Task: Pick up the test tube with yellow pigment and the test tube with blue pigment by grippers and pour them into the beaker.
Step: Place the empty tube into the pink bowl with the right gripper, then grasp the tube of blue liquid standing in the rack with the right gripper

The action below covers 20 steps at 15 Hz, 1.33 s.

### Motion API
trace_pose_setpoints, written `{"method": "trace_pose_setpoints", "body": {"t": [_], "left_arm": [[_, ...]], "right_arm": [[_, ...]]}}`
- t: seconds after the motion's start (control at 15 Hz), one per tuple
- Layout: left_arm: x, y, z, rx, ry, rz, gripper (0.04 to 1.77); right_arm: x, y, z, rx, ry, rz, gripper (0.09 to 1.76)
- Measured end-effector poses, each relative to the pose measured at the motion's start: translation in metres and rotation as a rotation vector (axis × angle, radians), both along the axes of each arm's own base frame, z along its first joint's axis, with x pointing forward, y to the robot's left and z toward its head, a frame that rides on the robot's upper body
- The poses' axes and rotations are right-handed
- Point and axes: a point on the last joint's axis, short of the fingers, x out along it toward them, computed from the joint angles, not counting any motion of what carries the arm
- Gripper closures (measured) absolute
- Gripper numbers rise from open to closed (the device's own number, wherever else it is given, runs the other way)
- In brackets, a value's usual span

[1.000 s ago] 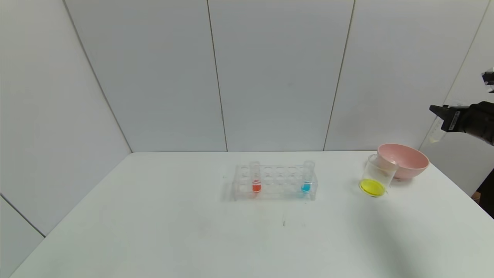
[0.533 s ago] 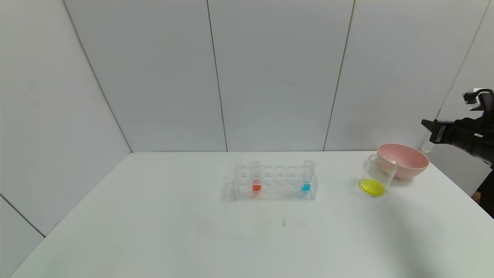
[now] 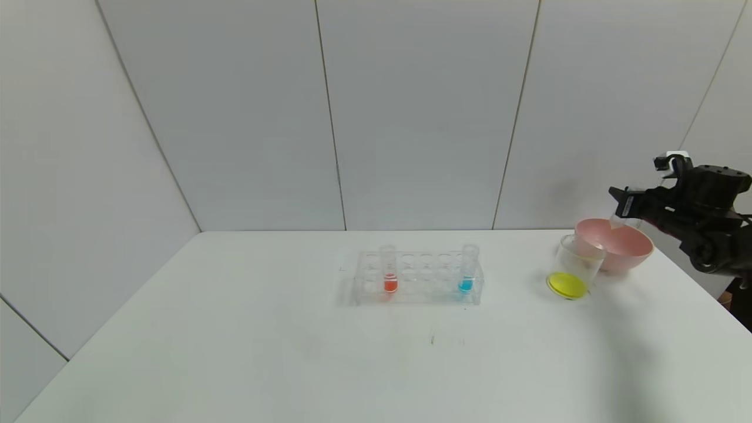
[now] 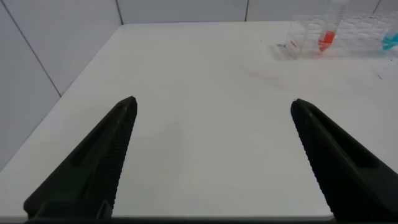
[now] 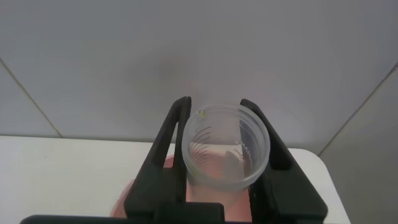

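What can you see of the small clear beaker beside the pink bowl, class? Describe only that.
The small clear straight-sided beaker stands upright on the white table, just left of and in front of the pink bowl, close enough that the two overlap in the head view. It looks like transparent plastic or glass, open-topped, with a shallow layer of bright yellow liquid at its bottom. No gripper touches it.

The matt white table is carrying a clear glossy plastic rack, a transparent beaker and a smooth pink bowl, while the right pincer is looking matt black.
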Motion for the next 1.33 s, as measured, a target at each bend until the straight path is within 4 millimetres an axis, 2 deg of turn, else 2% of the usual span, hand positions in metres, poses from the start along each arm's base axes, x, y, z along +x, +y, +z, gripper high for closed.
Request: {"method": "trace_pose_setpoints", "body": {"t": [0.2, 0.4, 0.67, 0.87, 1.07, 1.33], "left_arm": [[0.000, 0.000, 0.000, 0.000, 0.000, 0.000, 0.05], [0.000, 0.000, 0.000, 0.000, 0.000, 0.000, 0.05], [0.000, 0.000, 0.000, 0.000, 0.000, 0.000, 0.05], [0.000, 0.000, 0.000, 0.000, 0.000, 0.000, 0.05], [0.000, 0.000, 0.000, 0.000, 0.000, 0.000, 0.05], [0.000, 0.000, 0.000, 0.000, 0.000, 0.000, 0.05]], "right_arm": [[0.009, -0.002, -0.019, 0.009, 0.030, 0.013, 1.23], [0.014, -0.004, -0.026, 0.009, 0.031, 0.008, 0.88], [0.019, 0.001, -0.024, 0.002, 0.008, 0.012, 0.58], [0.018, 0.015, -0.013, -0.008, -0.032, 0.032, 0.44], [0.014, 0.039, 0.000, 0.002, -0.053, 0.030, 0.35], [-0.009, 0.075, 0.012, 0.053, -0.044, 0.079, 0.27]]}}
